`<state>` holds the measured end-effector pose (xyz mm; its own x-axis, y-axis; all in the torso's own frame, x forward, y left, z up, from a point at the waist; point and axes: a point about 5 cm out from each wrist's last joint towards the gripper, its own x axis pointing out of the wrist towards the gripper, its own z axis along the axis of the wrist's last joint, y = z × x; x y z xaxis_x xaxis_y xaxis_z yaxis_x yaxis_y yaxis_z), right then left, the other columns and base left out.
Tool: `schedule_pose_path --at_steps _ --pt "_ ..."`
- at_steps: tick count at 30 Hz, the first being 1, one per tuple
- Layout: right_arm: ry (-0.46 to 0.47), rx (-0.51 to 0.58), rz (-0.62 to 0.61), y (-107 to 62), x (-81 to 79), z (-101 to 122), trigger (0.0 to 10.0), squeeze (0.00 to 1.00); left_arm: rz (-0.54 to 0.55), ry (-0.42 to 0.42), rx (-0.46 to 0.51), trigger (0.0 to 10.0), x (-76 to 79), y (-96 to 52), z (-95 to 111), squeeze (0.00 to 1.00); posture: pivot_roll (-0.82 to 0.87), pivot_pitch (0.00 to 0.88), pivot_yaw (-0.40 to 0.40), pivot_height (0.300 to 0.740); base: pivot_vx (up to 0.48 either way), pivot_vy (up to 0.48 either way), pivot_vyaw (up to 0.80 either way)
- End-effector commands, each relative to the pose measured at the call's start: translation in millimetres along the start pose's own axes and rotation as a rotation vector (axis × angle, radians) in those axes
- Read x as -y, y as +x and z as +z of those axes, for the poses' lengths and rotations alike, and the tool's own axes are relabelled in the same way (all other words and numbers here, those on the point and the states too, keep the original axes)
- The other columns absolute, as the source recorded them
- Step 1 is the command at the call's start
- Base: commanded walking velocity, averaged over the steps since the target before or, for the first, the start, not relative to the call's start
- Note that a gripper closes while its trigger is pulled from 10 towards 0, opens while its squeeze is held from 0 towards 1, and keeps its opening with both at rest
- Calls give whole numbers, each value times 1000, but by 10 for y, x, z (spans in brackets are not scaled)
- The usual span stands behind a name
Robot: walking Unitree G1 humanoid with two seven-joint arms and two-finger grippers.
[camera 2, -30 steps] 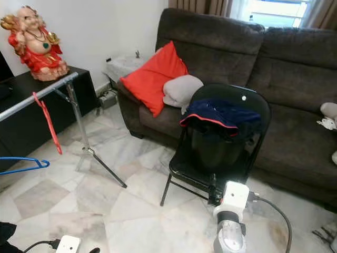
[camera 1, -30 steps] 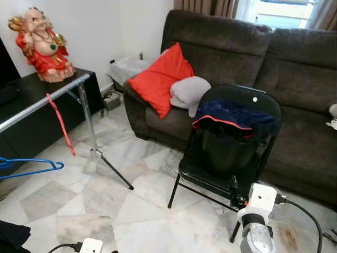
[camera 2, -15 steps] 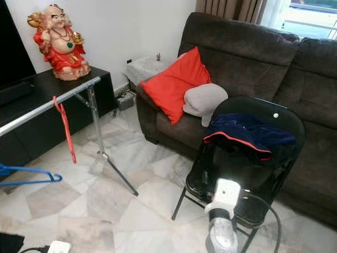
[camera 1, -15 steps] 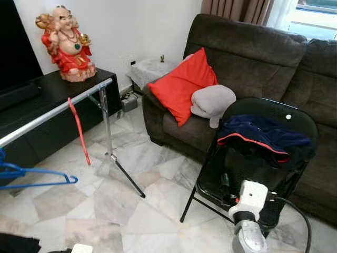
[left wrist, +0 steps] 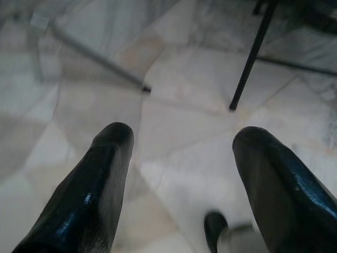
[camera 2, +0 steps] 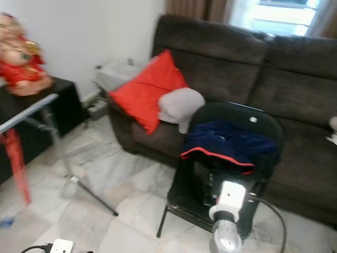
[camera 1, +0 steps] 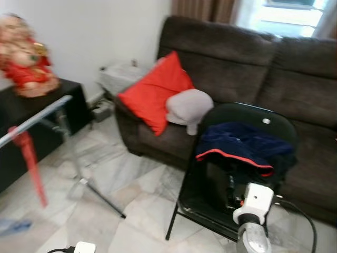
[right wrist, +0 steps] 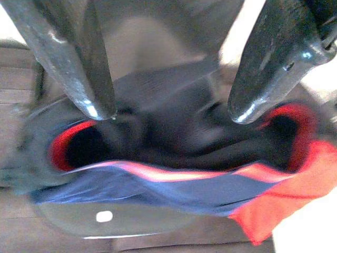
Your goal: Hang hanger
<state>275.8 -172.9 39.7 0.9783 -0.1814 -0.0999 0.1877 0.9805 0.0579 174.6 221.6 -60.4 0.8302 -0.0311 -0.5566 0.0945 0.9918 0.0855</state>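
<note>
A red hanger (camera 1: 29,163) hangs on the silver rail (camera 1: 34,118) of a clothes rack at the left, blurred. A blurred blue hanger (camera 1: 13,226) shows low at the far left. My right gripper (right wrist: 171,113) is open and empty. It points at a navy garment with red trim (camera 1: 239,145) draped on a black folding chair (camera 1: 210,200). Its fingers (camera 1: 230,190) sit just in front of the chair seat. My left gripper (left wrist: 181,142) is open and empty, low over the marble floor (left wrist: 174,121).
A dark brown sofa (camera 1: 295,68) with a red cushion (camera 1: 152,89) and a grey one (camera 1: 187,108) stands behind the chair. A red figurine (camera 1: 23,66) sits on a black cabinet (camera 1: 16,139) at the left. A rack leg (camera 1: 100,200) slants across the floor.
The whole picture has swung and blurred, so the camera has turned toward the chair. The right gripper stays in front of the chair. The hangers have not moved on their own.
</note>
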Motion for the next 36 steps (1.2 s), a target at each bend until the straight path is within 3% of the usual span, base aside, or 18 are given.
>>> schedule_pose_path --at_steps 1,8,17,26,31,36 --pt "-8 21 -34 11 90 43 10000 0 -17 -9 -20 10000 69 -3 -40 0 65 3 15 740 281 0 0" --pt "-15 69 -77 -28 146 131 10000 0 -17 -10 -56 10000 60 -18 -97 0 56 10 19 740 40 0 0" --pt "-72 81 -47 -99 119 172 10000 0 -20 -12 -92 10000 66 -41 -163 0 52 13 18 740 0 0 0" --pt "-134 42 -89 -315 248 194 10000 0 -20 -17 -152 10000 63 -65 -250 0 46 16 14 740 0 0 0" --pt "-260 -8 -136 -405 400 238 10000 0 -21 -16 -175 10000 54 -68 -270 0 36 16 15 740 0 0 0" --pt "-370 -53 -184 -388 514 308 10000 0 -22 -15 -185 10000 54 -65 -276 0 33 13 15 740 0 0 0"
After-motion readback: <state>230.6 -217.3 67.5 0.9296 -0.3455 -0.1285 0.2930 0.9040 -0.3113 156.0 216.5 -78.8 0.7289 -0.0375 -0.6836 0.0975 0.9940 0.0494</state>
